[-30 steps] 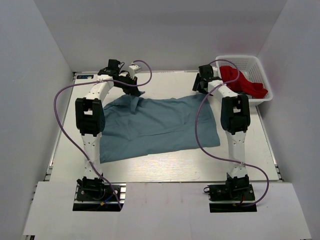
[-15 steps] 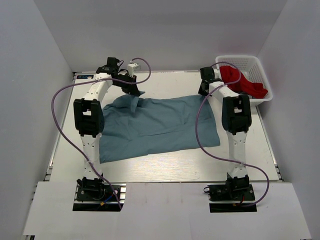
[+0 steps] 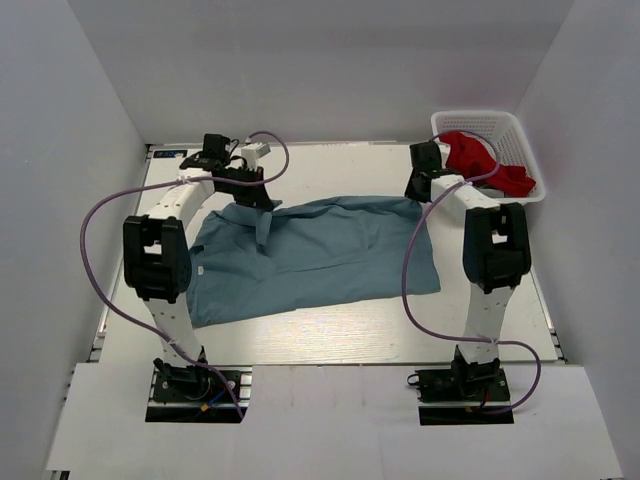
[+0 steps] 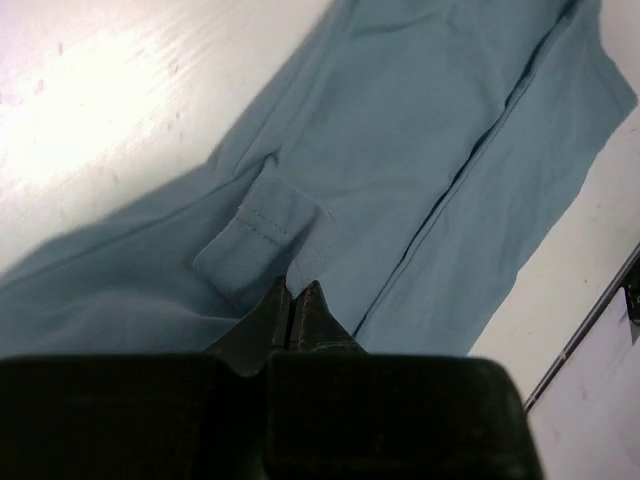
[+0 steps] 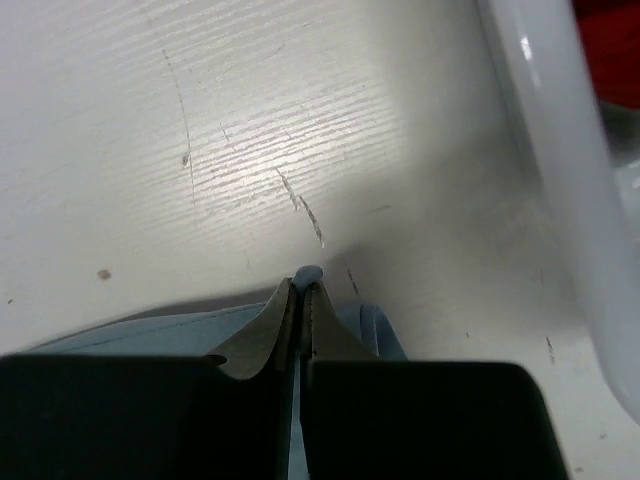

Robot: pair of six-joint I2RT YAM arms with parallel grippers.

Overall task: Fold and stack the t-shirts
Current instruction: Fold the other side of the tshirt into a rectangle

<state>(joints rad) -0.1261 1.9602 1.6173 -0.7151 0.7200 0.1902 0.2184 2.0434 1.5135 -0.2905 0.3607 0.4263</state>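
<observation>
A dusty grey-blue t-shirt point(image 3: 320, 250) lies spread across the table's middle, its far edge pulled taut between the two arms. My left gripper point(image 3: 260, 194) is shut on a fold of the shirt near its far left, beside a stitched sleeve hem point(image 4: 255, 228). In the left wrist view the gripper point(image 4: 293, 290) pinches blue cloth point(image 4: 430, 150) at its tips. My right gripper point(image 3: 418, 193) is shut on the shirt's far right corner. A nub of blue cloth point(image 5: 308, 272) sticks out past that gripper point(image 5: 303, 285).
A white lattice basket point(image 3: 482, 117) stands at the far right corner and holds a red garment point(image 3: 485, 165). Its white wall point(image 5: 560, 150) lies close to the right of my right gripper. Purple cables loop off both arms.
My right gripper has shut on the shirt's far right corner. Both arms have swung outward, the left one leftwards, and the shirt's far edge has stretched straighter.
</observation>
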